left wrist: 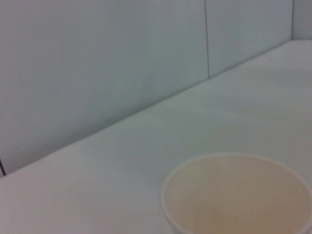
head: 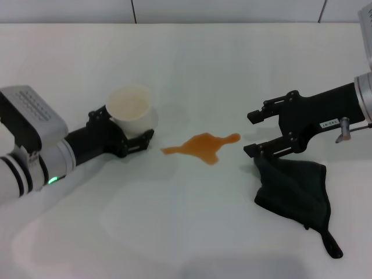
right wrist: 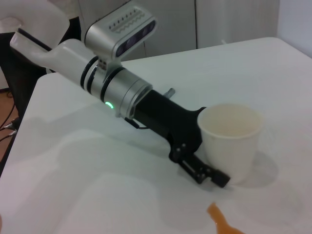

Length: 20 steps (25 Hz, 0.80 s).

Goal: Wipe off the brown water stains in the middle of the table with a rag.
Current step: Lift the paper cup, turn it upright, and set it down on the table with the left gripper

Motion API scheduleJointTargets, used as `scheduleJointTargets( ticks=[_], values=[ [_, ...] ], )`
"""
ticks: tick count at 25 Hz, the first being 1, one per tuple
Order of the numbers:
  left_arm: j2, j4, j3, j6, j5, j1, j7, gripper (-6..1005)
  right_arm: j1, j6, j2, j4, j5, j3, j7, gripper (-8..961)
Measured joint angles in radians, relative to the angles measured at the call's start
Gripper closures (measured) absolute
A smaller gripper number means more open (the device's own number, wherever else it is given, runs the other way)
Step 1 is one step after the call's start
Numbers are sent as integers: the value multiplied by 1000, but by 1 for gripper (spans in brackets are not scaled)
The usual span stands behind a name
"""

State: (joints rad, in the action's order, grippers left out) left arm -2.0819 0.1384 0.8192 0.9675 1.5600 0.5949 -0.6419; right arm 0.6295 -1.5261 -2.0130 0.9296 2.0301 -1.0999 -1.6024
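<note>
**Operator:** Since the brown water stains (head: 203,146) lie untouched in the middle of the table (head: 192,64), what is the state of each hand?

**Technician:** The right hand (head: 254,132) sits just right of the stains with its fingers spread apart. The upper finger is free in the air; the lower finger is above the top edge of the rag (head: 294,189). Nothing is clamped. The rag lies bunched on the table below that hand, its narrow tail pointing toward the robot. The left hand (head: 131,136) is open at a white paper cup (head: 130,109), which stands upright to the left of the stains, near but apart from them.

**Operator:** What does the step in hand appear to be?

**Technician:** In my judgement, securing the rag. Lower the right hand so that both fingers straddle a thick fold, then close. A pinch on a single thin edge would likely let the cloth trail or slip.

**Operator:** And the wipe?

**Technician:** Drag the rag leftward across the narrow right end first, then over the wide middle. Keep the cloth flat and pressed down. Stop short of the cup; a push there could tip it.
</note>
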Motion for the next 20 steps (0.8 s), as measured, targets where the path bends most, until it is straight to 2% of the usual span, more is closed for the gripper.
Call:
scheduleJointTargets(
  ticks=[6,12,20],
  values=[
    [2,5,3,13,-4,14,-25,116,-3,0,-1,0,-1,-3,2,211],
    [1,11,-1,83,-7,-25,-34,116,-5,0,0,6,-1,-3,-2,211],
    [3,39,-3,143,-45,-111,-49,117,2,-1,3,11,-1,-2,-6,212]
  ],
)
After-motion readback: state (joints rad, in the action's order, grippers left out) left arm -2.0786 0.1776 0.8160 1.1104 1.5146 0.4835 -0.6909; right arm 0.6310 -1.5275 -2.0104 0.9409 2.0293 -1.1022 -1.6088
